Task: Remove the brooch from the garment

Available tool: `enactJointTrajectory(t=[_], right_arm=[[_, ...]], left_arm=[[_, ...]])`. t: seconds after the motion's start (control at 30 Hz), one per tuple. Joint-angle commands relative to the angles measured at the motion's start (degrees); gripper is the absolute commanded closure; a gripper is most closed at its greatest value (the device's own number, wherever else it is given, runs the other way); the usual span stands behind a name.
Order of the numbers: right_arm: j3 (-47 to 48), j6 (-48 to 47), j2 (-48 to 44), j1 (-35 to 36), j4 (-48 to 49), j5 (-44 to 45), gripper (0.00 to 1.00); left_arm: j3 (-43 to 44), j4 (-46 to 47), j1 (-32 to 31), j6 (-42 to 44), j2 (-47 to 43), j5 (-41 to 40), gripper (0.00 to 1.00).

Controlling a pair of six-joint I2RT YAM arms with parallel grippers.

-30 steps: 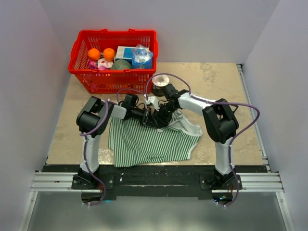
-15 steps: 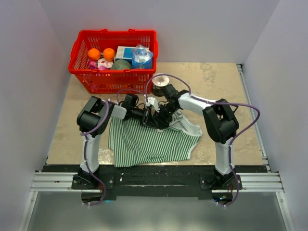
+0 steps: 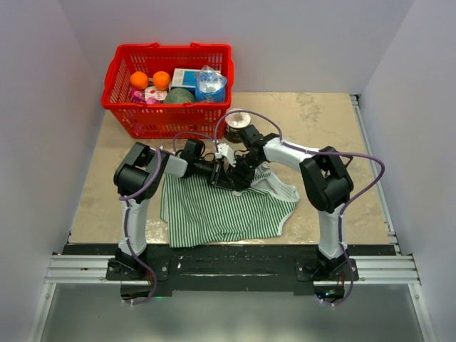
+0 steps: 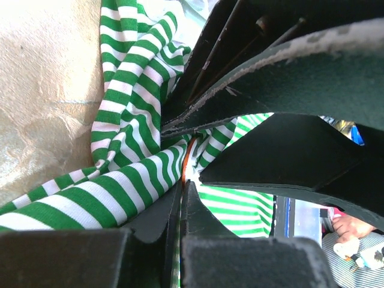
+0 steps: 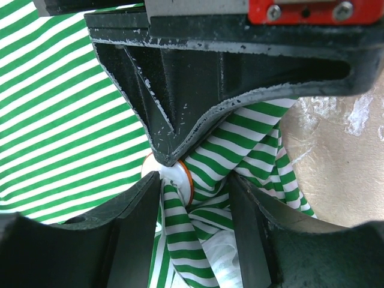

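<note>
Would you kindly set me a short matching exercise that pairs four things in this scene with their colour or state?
Things:
1. brooch
2. garment
3. basket
4. left fingers

Colour or state:
a. red
b. shut at the brooch's edge
c. green-and-white stripes
d. white face, orange rim

Pairs: 1-d; 2-c; 3-a; 4-b

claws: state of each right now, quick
left claw: closed, pinching the garment right at the brooch
right claw: open, straddling a bunched fold of garment; cannot tell if it grips
</note>
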Motion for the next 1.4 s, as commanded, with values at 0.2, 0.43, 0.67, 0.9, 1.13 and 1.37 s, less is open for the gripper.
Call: enactJointTrajectory(t=[0.2, 0.43, 0.67, 0.9, 1.13, 1.37], right_arm=[[-2.5, -1.8, 3.4, 4.4, -0.6, 8.3, 0.5], [-3.0, -4.8, 3.3, 4.5, -0.8, 12.9, 0.52], [-1.5, -5.1, 4.3, 2.6, -2.7, 10.3, 0.55], [5.4, -3.3, 9.5, -3.6, -9.8, -1.5, 0.48], [7.7, -5.8, 11.0, -4.5, -13.3, -3.2, 0.42], [3.3, -9.1, 8.2, -1.2, -11.2, 2.2, 0.4]], left_arm=[[0.2, -0.3, 0.5, 0.5, 1.9, -0.6, 1.0], [0.2, -0.1, 0.9, 0.4, 2.0, -0.5, 1.0], [0.4, -0.1, 1.0, 0.7, 2.4, -0.2, 1.0], [0.7, -0.4, 1.0, 1.0, 2.9, 0.1, 1.0], [1.2, -1.0, 1.0, 1.1, 3.0, -0.2, 1.0], [1.5, -1.1, 1.0, 1.0, 3.0, -0.2, 1.0]])
